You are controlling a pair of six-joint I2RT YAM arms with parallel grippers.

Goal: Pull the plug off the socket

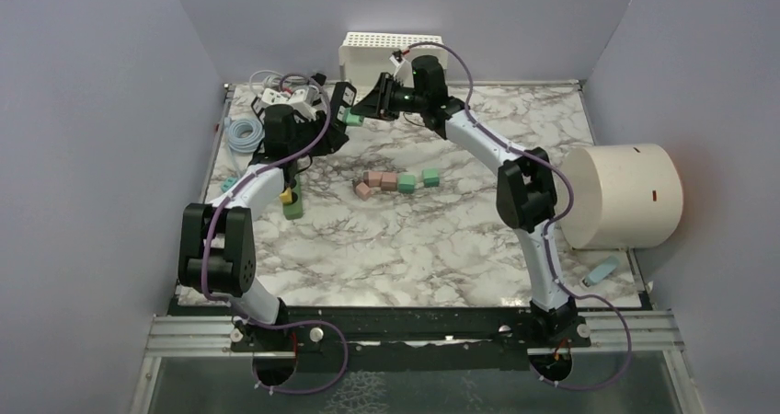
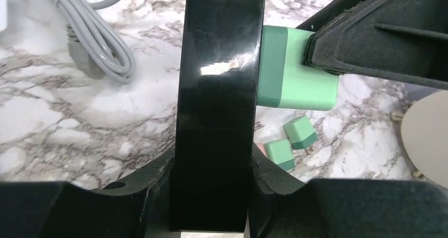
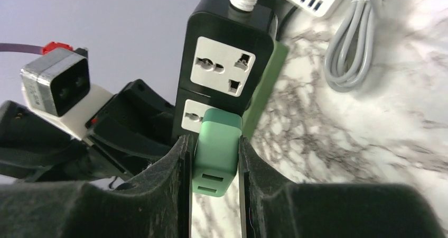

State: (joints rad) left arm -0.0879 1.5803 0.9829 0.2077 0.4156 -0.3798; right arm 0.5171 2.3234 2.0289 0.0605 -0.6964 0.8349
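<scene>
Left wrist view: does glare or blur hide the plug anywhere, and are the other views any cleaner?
Left wrist: a glare patch sits on the black power strip, not the green plug, which reads sharp. Right wrist: plug crisp, clamped in the right gripper. Top external: evenly lit, plug tiny.

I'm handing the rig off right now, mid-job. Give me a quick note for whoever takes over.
Left gripper: shut on the black power strip, bracing it.
Right gripper: shut on the green plug, one finger on each side.
The plug sits in the strip's lower socket and looks flush against the face.
Done: both grasps are set.
Left to do: pull the plug straight out with the right arm while the left arm holds the strip.
</scene>
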